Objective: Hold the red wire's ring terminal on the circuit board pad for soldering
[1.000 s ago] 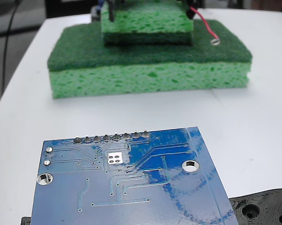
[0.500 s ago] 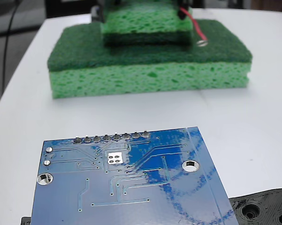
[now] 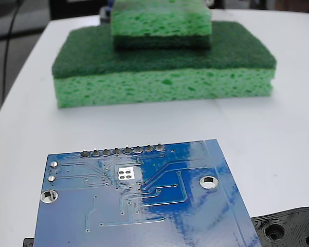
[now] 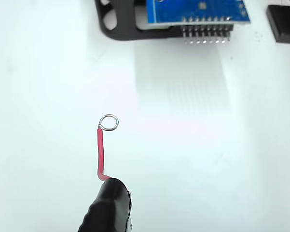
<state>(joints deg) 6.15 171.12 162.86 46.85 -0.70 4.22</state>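
Wrist view shows me the thin red insulated wire [image 4: 100,153] rising from the black gripper fingertip holding it at the bottom edge, its tiny silver ring terminal [image 4: 109,122] hanging over bare white bench [image 4: 48,96], well short of the glossy blue rectangular circuit board [image 4: 195,10] at the top. I cannot see the tool's fingers in full, so I can't tell how far open they are; they hold the wire. On the fixed view the small silvery-grey square pad [image 3: 126,173] lies uncovered. Carrying and placing remain. No containers here, only stacked green sponges [image 3: 162,62].
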